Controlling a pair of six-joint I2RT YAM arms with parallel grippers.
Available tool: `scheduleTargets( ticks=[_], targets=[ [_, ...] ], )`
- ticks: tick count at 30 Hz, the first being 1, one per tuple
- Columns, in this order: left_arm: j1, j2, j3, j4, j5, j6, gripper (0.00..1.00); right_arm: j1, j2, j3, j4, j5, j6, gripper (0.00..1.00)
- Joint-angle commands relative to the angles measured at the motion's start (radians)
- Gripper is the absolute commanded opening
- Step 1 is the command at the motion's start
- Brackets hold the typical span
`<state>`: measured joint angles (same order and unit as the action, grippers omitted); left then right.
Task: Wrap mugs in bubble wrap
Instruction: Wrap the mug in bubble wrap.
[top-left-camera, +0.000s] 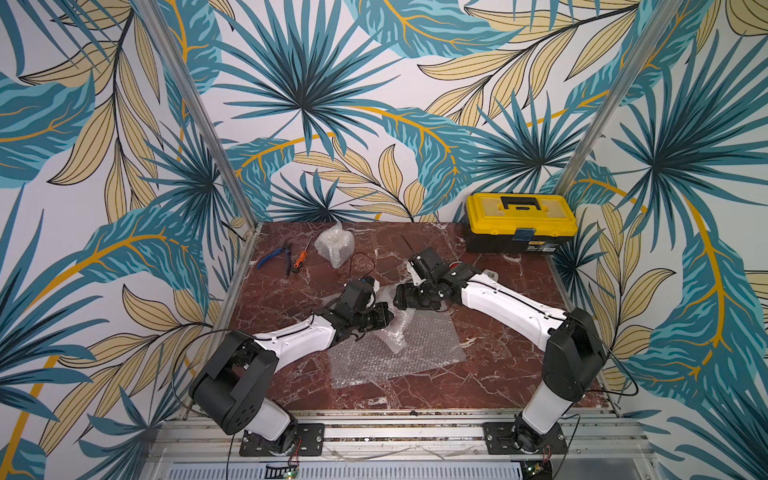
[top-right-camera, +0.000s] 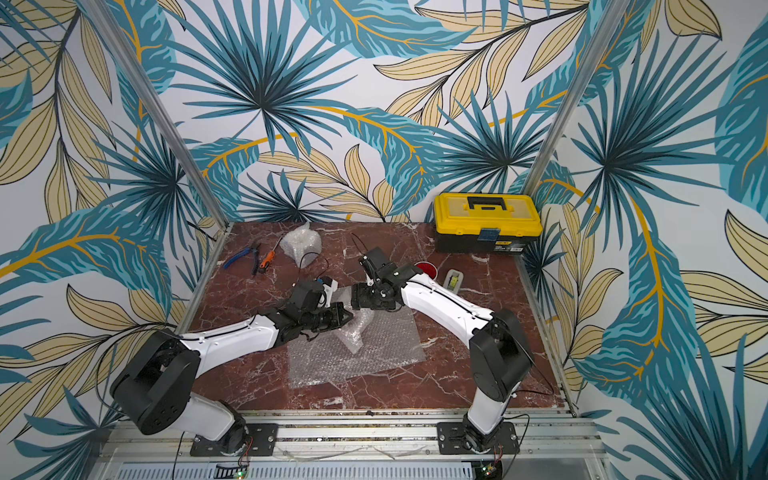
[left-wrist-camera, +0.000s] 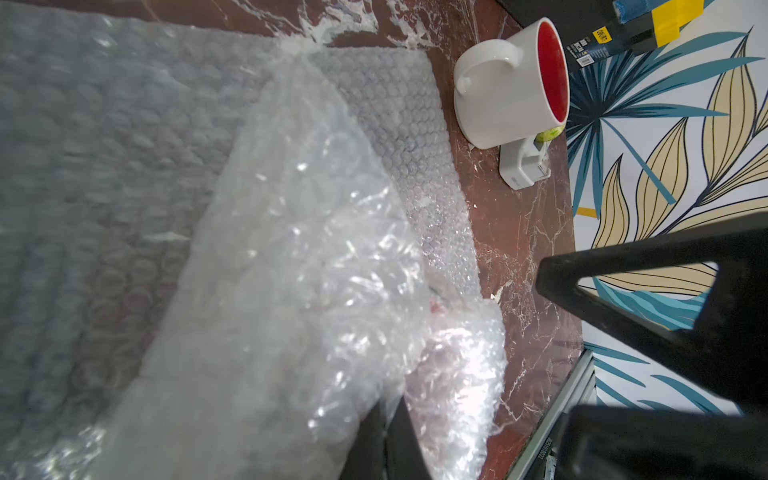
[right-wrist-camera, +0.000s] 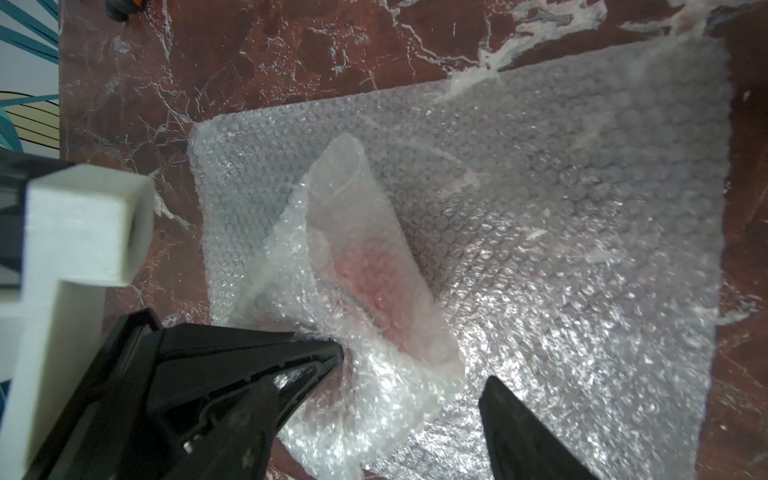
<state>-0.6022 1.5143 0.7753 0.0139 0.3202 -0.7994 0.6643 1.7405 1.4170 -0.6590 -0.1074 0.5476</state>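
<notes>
Bubble wrap lies flat mid-worktop, one flap folded up over a reddish mug seen thru the film. L claw is pinched shut on that flap's edge. R claw hangs open just beside the bundle, gripping nothing.

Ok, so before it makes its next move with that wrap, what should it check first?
1. Left gripper shut on the bubble wrap: ok.
2. Red mug under the folded wrap: ok, red shows through.
3. Mug fully covered: cannot tell.
4. Right gripper open, holding nothing: ok.
5. White mug and tape dispenser apart from the wrap: ok.
</notes>
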Motion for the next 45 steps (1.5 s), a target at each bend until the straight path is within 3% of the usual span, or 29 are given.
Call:
scheduleTargets(
  ticks=[1,7,16,24,30,34,36,40,45],
  targets=[
    [-0.014,0.032,0.001,-0.051,-0.007,0.021,0.00,-0.001,0.054,0.025,-0.016,-0.022,-0.012,0.78],
    [-0.018,0.035,0.001,-0.050,-0.006,0.026,0.00,-0.002,0.122,0.044,-0.007,-0.049,-0.013,0.78],
    [-0.021,-0.004,0.002,-0.051,0.004,0.047,0.08,-0.003,0.229,0.052,-0.046,-0.001,-0.014,0.78],
    [-0.021,-0.103,-0.007,-0.052,0.004,0.070,0.24,-0.005,0.259,0.048,-0.053,0.000,-0.009,0.78],
    [-0.021,-0.200,-0.022,-0.053,-0.001,0.080,0.26,-0.005,0.260,0.042,-0.053,-0.009,-0.008,0.78],
    [-0.016,-0.298,-0.044,-0.093,-0.090,0.082,0.28,-0.004,0.258,0.033,-0.049,-0.020,-0.011,0.78],
    [-0.013,-0.334,-0.040,-0.154,-0.173,0.078,0.34,-0.005,0.256,0.031,-0.048,-0.021,-0.012,0.78],
    [-0.003,-0.346,-0.033,-0.246,-0.355,0.056,0.61,-0.004,0.251,0.029,-0.047,-0.027,-0.012,0.78],
    [0.025,-0.279,0.002,-0.274,-0.367,0.058,0.77,-0.005,0.247,0.024,-0.044,-0.026,-0.012,0.78]
  ],
)
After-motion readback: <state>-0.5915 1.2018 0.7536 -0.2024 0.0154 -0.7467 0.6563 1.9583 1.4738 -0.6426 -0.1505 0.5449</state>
